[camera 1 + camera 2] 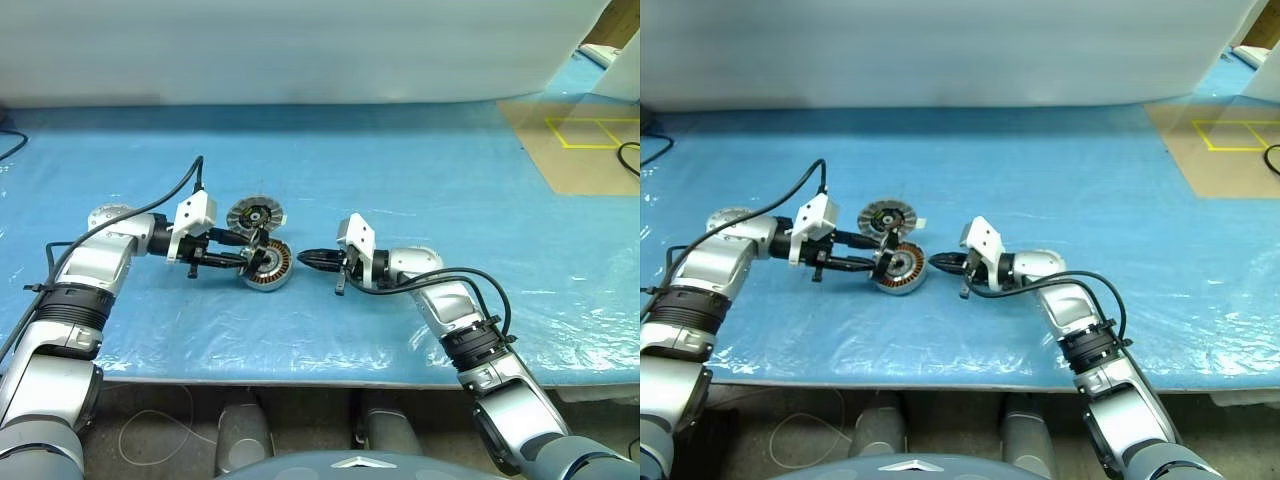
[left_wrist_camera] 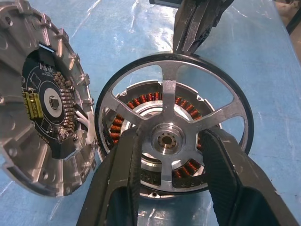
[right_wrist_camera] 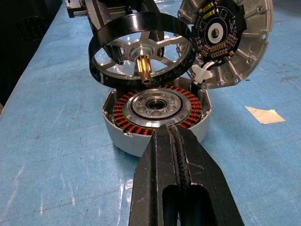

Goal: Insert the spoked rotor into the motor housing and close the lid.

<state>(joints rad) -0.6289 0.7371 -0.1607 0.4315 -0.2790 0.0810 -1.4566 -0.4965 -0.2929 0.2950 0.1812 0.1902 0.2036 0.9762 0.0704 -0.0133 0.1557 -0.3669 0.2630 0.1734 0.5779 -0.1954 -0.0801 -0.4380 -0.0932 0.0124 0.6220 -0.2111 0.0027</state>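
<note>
In the head views, the left gripper [image 1: 243, 258] is holding the spoked rotor [image 1: 262, 249] tilted just above the motor housing [image 1: 268, 268] on the blue worktop [image 1: 420, 180], while the lid [image 1: 256, 214] is lying just behind. In the left wrist view, its 2 fingers [image 2: 123, 174], partly open, are clamping the rotor's hub. In the right wrist view, the right gripper [image 3: 175, 136], shut and empty, is held just short of the housing wall. The tilted rotor risks jamming or its brass shaft missing the bore. No readable writing.
</note>
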